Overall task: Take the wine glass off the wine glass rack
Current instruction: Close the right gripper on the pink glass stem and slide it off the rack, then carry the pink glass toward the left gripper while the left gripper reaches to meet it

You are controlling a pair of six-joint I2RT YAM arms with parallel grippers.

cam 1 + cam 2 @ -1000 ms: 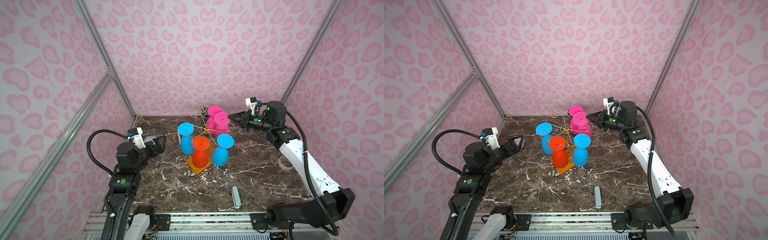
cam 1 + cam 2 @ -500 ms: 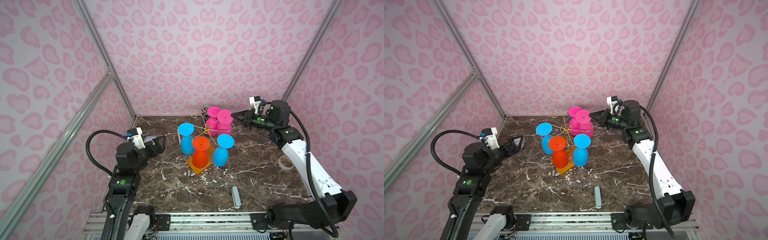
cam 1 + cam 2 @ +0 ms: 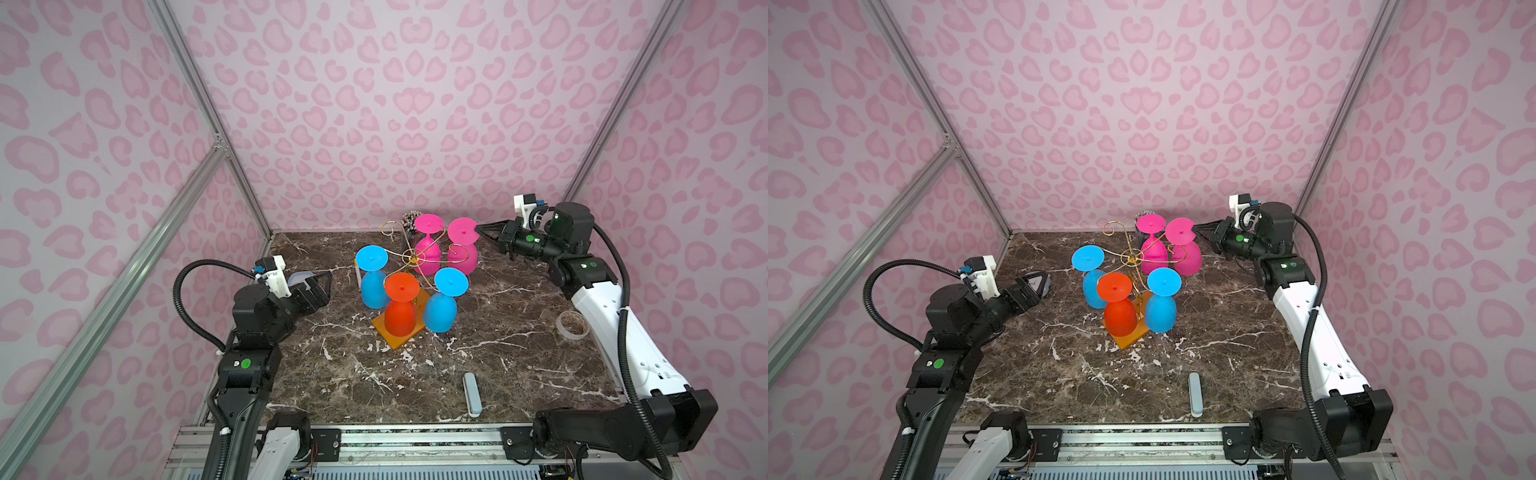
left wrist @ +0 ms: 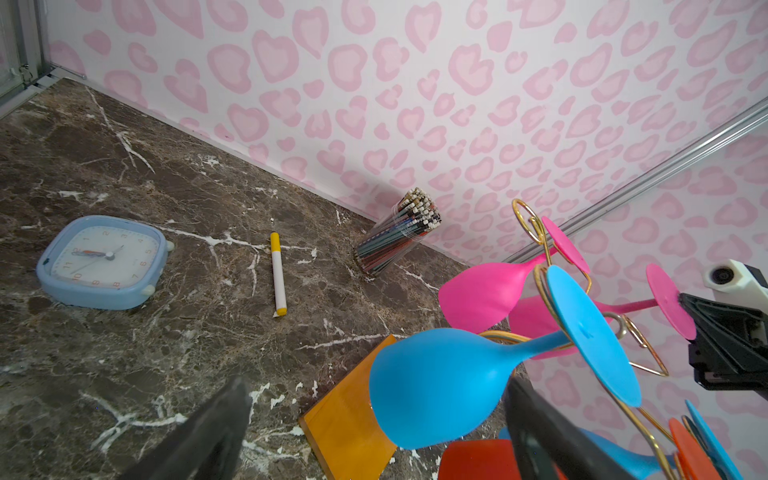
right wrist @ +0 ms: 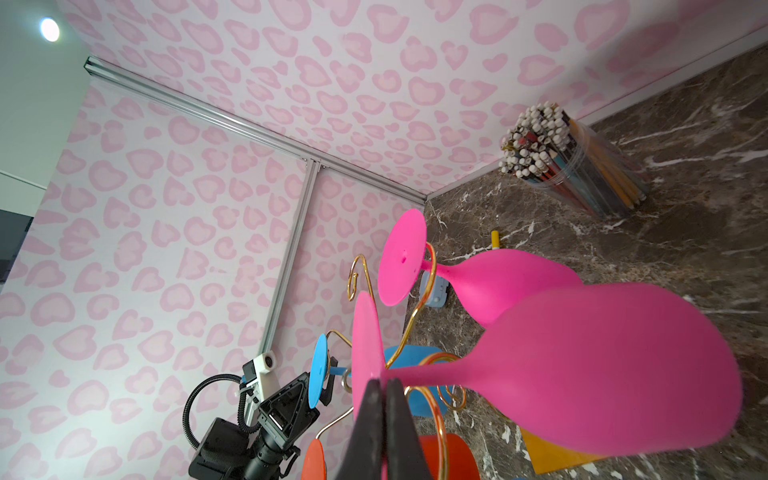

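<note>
And the right gripper (image 3: 480, 230) is clenched on the foot rim of the pink wine glass (image 3: 467, 262), out at the right-hand edge of the wine glass rack (image 3: 394, 337). The glass hangs bowl-down, its stem at the end curl of a gold scroll arm. Whether it is free of the wire, I cannot tell. In the right wrist view the black fingers (image 5: 374, 419) press together with the pink foot disc pinched between them. On the rack's left side the left gripper (image 3: 326, 284) hovers with jaws spread wide, grasping nothing, apart from the nearest blue glass (image 3: 374, 289). Also hanging upside down on the rack are another pink glass (image 3: 428, 248), a second blue glass (image 3: 441, 309) and an orange-red glass (image 3: 400, 318). Behind the rack stands a cup of pencils (image 3: 410, 216).
</note>
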